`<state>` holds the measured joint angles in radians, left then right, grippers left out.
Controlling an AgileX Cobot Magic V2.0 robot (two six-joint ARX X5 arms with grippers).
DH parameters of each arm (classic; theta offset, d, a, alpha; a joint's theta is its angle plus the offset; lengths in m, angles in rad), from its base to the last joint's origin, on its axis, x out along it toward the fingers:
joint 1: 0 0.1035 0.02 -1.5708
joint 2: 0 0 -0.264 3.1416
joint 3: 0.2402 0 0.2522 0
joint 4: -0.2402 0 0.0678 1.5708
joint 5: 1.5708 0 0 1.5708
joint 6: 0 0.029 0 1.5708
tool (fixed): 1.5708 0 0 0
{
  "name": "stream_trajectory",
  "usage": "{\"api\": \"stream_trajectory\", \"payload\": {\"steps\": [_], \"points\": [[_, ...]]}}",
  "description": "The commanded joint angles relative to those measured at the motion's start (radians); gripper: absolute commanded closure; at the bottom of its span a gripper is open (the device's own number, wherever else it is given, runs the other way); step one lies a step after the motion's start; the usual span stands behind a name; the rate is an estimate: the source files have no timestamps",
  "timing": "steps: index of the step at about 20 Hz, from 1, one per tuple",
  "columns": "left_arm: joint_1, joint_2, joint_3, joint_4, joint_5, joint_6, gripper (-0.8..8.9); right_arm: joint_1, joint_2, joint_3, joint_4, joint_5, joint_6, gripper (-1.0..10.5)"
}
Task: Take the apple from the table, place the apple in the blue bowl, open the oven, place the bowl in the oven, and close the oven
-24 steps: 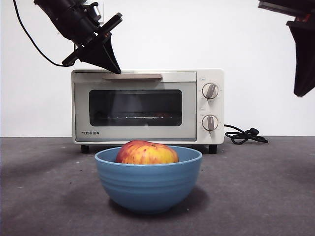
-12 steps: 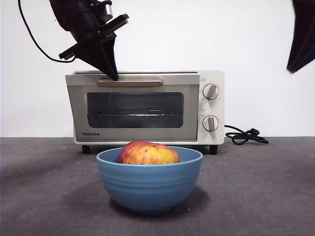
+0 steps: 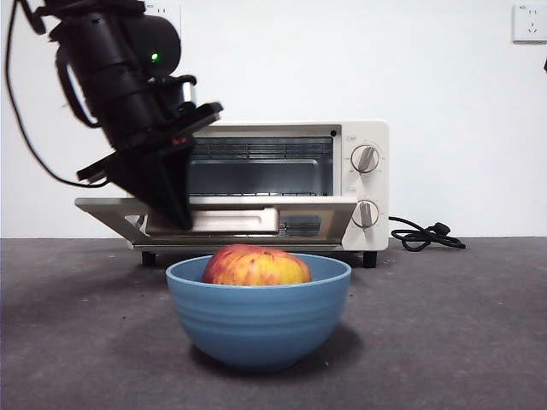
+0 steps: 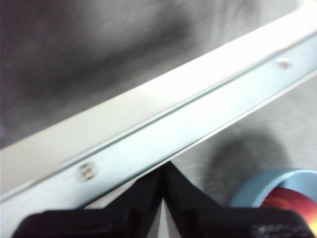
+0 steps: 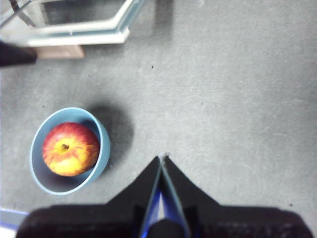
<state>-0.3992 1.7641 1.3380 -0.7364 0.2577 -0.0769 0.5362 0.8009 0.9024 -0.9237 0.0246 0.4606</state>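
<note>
Two black jaws of the left gripper (image 3: 175,213) met at their tips, pressed together against the beige handle (image 3: 224,220) of the oven (image 3: 363,184), whose door (image 3: 111,207) hung swung down towards us. We saw the right gripper (image 5: 161,159) likewise pinched closed on nothing, high above the table (image 3: 444,333). Nearer, at centre, the apple (image 3: 255,266) sat inside the blue bowl (image 3: 258,320).
</note>
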Motion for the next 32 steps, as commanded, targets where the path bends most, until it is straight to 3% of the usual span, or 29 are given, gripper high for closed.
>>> {"api": "stream_trajectory", "payload": {"steps": [1, 11, 18, 20, 25, 28, 30, 32], "points": [[0.021, -0.032, -0.021, 0.095, -0.049, -0.021, 8.19, 0.0, 0.0, -0.01, 0.003, 0.009, 0.008, 9.5], [0.016, -0.087, -0.182, 0.163, -0.048, -0.037, 8.19, 0.0, 0.0, -0.01, -0.035, 0.029, 0.004, 9.5], [-0.024, -0.137, -0.188, 0.109, -0.042, -0.04, 8.19, 0.0, 0.0, -0.01, -0.055, 0.026, 0.004, 9.5], [-0.039, -0.197, -0.188, 0.085, -0.042, -0.039, 8.19, 0.0, 0.005, -0.01, -0.051, 0.002, 0.005, 9.5], [-0.048, -0.423, -0.188, -0.04, -0.049, -0.031, 8.19, 0.002, 0.114, -0.01, 0.001, -0.154, -0.021, 9.4], [-0.047, -0.556, -0.188, -0.136, -0.06, -0.016, 8.18, 0.022, 0.229, -0.01, 0.074, -0.222, -0.015, 8.1], [-0.047, -0.639, -0.188, -0.205, -0.126, -0.009, 8.18, 0.051, 0.304, -0.009, 0.122, -0.245, -0.006, 8.1], [-0.047, -0.706, -0.188, -0.269, -0.171, -0.01, 8.18, 0.082, 0.373, -0.008, 0.171, -0.253, 0.013, 6.8]]}}
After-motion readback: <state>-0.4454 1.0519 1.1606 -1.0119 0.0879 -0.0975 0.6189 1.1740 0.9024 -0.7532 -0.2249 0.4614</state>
